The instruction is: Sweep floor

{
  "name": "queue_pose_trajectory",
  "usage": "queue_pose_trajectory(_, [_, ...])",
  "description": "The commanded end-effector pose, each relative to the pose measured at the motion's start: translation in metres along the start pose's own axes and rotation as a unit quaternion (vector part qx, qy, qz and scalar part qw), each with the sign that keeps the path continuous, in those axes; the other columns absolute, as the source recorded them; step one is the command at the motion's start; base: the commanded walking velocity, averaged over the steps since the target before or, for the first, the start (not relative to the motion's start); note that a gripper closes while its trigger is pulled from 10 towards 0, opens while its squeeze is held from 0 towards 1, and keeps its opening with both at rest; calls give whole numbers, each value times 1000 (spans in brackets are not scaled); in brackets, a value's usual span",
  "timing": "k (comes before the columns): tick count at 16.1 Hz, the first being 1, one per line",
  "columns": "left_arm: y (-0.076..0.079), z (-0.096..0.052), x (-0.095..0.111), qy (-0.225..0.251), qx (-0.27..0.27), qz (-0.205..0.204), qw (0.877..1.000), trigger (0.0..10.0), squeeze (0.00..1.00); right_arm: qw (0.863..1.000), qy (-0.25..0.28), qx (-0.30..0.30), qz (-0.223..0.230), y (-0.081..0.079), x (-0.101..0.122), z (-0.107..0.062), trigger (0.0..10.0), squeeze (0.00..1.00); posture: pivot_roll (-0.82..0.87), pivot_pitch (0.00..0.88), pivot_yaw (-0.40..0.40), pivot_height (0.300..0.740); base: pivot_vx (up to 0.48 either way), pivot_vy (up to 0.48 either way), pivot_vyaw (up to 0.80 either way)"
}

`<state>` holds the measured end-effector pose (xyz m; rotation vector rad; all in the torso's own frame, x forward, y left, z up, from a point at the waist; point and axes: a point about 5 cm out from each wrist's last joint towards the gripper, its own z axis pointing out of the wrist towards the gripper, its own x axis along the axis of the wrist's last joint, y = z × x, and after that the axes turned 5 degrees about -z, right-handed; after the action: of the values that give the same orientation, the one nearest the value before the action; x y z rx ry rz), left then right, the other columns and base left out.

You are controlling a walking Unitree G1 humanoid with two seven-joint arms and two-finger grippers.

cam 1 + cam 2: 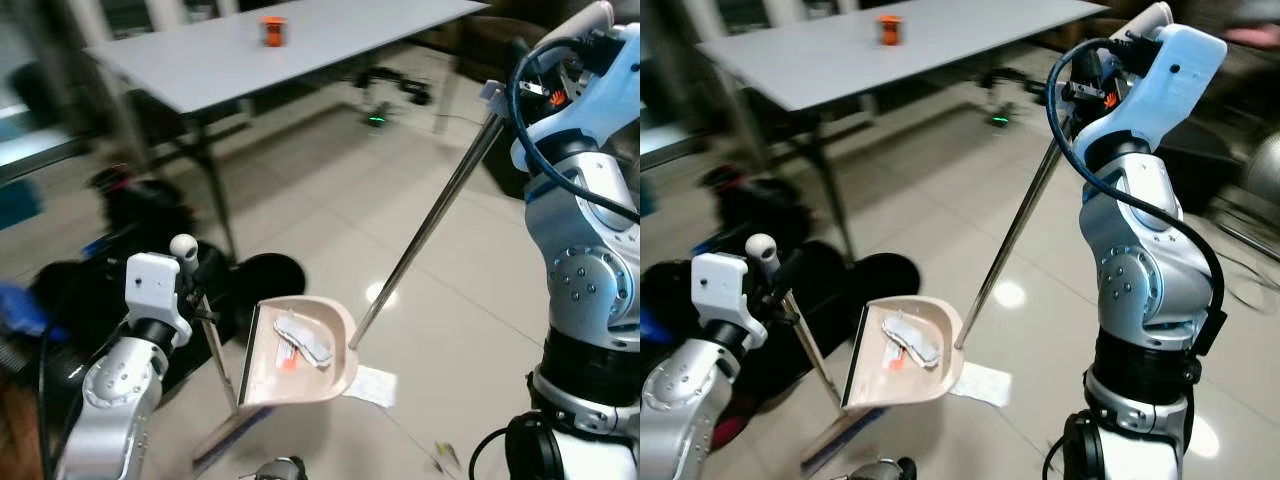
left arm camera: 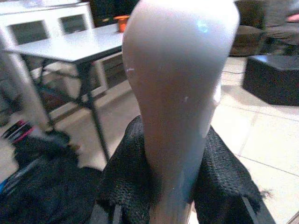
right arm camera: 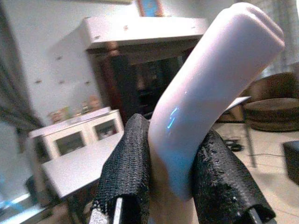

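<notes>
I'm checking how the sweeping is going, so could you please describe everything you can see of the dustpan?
The dustpan is a beige, plastic-looking scoop with a raised rim and a dark strip along its front edge. It is held tilted above the pale tiled floor. Crumpled grey-white scraps and a small orange bit lie inside it. A long metal pole rises from its back edge toward the right gripper, whose fingers clamp a pale handle. A white paper scrap lies below it.
</notes>
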<state>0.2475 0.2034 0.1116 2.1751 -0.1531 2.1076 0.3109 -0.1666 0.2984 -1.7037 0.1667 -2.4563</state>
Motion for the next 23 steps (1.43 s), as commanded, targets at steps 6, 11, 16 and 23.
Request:
queue_pose_trajectory(6, [-7, 3, 4, 15, 3, 3, 1000, 10000, 0, 999, 31, 12, -14, -4, 9, 3, 10000, 0, 61, 0, 11, 740, 378, 0, 133])
queue_pose_trajectory(11, [-6, 3, 5, 18, 5, 3, 1000, 10000, 0, 999, 38, 11, -17, -2, 12, 6, 10000, 0, 66, 0, 9, 740, 400, 0, 0])
queue_pose_trajectory(16, [-5, 5, 5, 17, 3, 2, 1000, 10000, 0, 999, 40, 10, -22, -3, 13, 8, 10000, 0, 69, 0, 9, 740, 400, 0, 755])
queue_pose_trajectory(23, [-6, 6, 5, 15, 1, 1, 1000, 10000, 0, 999, 48, 5, -5, 0, 13, 9, 10000, 0, 72, 0, 12, 740, 400, 0, 195])
